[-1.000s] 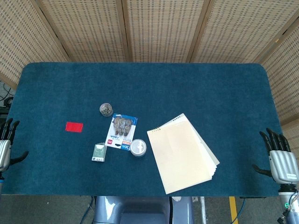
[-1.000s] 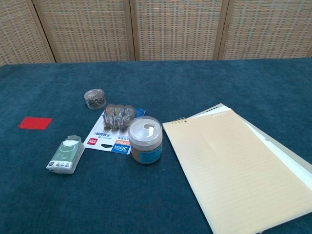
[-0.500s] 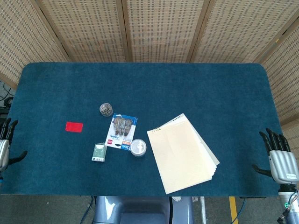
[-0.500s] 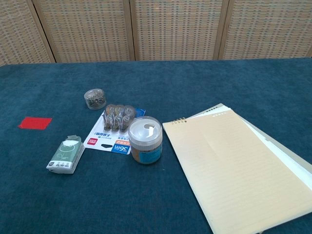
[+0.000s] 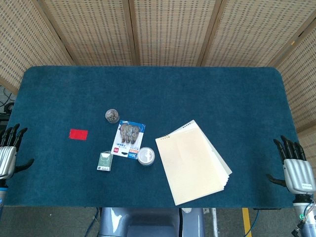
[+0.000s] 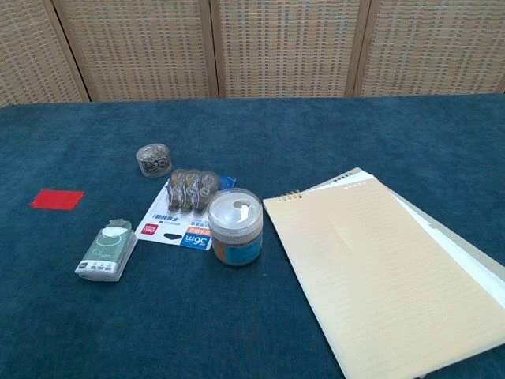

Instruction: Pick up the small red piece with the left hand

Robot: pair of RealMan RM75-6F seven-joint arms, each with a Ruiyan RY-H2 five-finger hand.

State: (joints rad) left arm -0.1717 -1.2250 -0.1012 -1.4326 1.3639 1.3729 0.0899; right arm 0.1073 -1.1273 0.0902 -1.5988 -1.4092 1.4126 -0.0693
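Note:
The small red piece (image 5: 78, 134) (image 6: 57, 199) lies flat on the blue tablecloth, left of the other items. My left hand (image 5: 8, 155) hovers at the table's left edge, well to the left of the red piece, fingers spread and holding nothing. At the right edge my right hand (image 5: 295, 168) is also spread and empty. The chest view shows neither hand.
A small round tin (image 5: 112, 116), a blister card of correction tapes, a round plastic jar (image 5: 145, 156) and a small green packet (image 5: 104, 161) cluster right of the red piece. A notepad (image 5: 193, 162) on loose sheets lies at centre right.
My left hand has shifted slightly rightward, further into view at the table's left edge. The right hand and all objects are unchanged.

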